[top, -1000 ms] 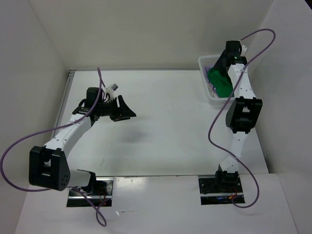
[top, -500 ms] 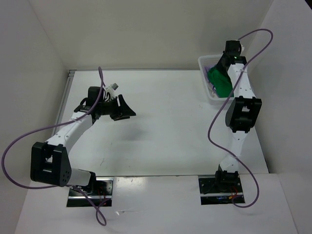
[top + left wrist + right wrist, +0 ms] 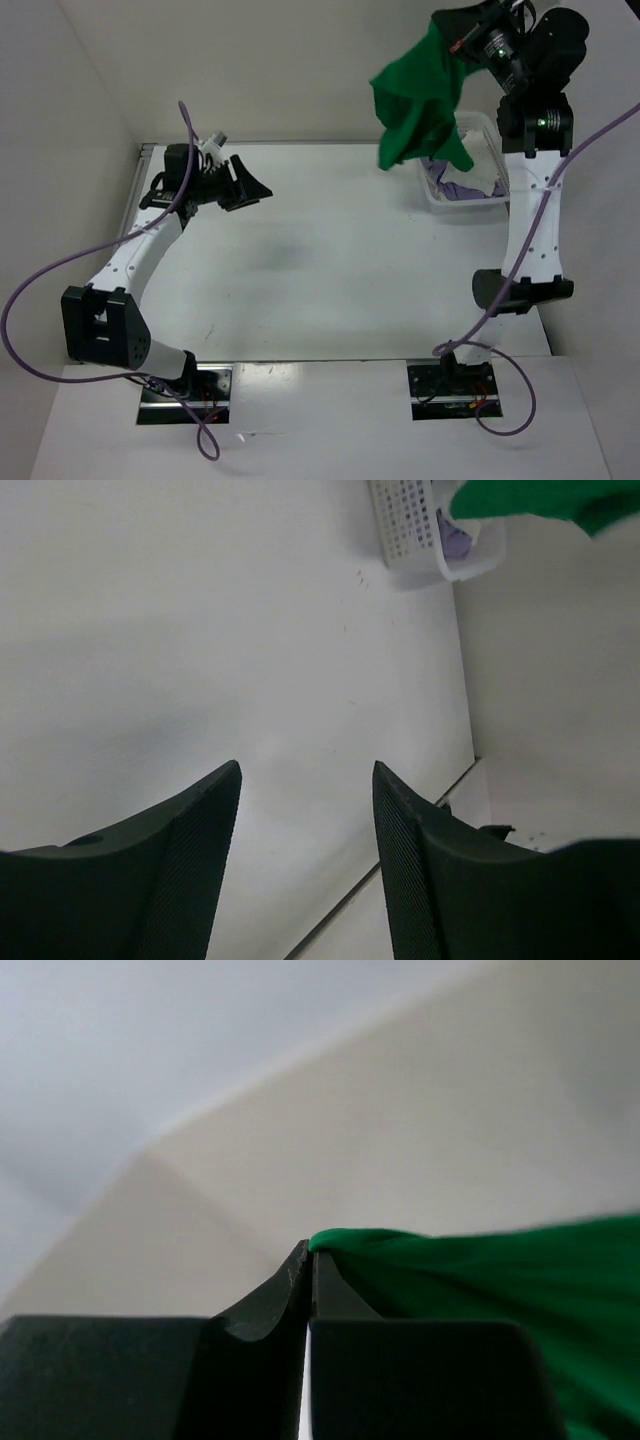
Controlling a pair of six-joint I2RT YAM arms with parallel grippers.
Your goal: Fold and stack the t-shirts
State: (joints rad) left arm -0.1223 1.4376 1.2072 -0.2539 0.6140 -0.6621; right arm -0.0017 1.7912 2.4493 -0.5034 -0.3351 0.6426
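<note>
Green t-shirt (image 3: 420, 100) is clamped in the right gripper (image 3: 452, 38) and hung high above the far-right basket (image 3: 465, 206), in which the lavender t-shirt (image 3: 455, 187) is seen. The left gripper (image 3: 250, 186) is held apart, empty, far left.

The right fingers (image 3: 270, 1305) have hoisted the green t-shirt (image 3: 418, 90) out of the basket (image 3: 462, 206).

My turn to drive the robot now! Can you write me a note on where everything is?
Left hand: open, empty, above the table.
Right hand: shut on the green shirt, which hangs in the air above the basket.
Purple shirt: in the basket, with white cloth beside it.
Done: green shirt picked up; nothing folded.
Left: fold every shirt, then stack them.
</note>
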